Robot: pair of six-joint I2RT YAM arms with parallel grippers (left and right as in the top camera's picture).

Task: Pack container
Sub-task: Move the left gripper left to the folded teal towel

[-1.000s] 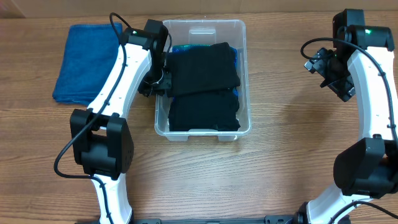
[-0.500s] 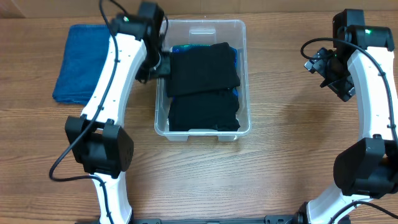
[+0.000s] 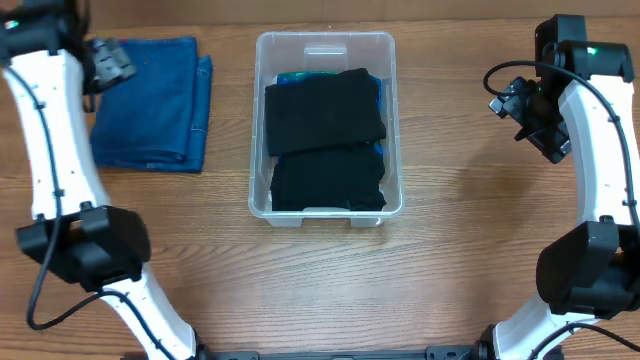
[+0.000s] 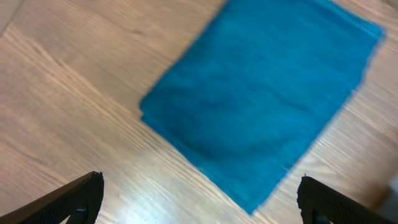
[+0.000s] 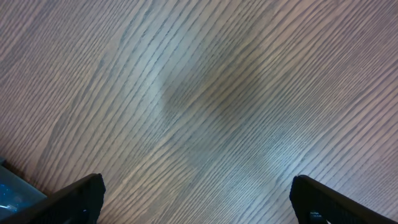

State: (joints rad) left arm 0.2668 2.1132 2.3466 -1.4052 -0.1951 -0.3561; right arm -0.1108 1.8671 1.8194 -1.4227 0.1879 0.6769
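The clear container [image 3: 326, 39] stands mid-table, holding two folded black garments, one at the far end [image 3: 325, 110] and one at the near end [image 3: 328, 182], with a bit of blue fabric [image 3: 288, 78] showing under them. A folded blue cloth [image 3: 150, 105] lies flat on the wood to its left. My left gripper [image 3: 108, 62] hovers over the cloth's far left corner, open and empty. The left wrist view shows the blue cloth [image 4: 261, 93] ahead of the spread left gripper [image 4: 199, 199]. Right of the container, my right gripper [image 3: 532, 115] hangs open and empty over bare wood [image 5: 199, 199].
The wooden table [image 3: 470, 250] carries only the container and the blue cloth. A corner of the container [image 5: 13, 190] shows at the lower left of the right wrist view. Both arm bases stand at the near edge.
My left arm swung away from the container's left wall to the far left, over the blue cloth, and its jaws opened. The right arm has not moved.
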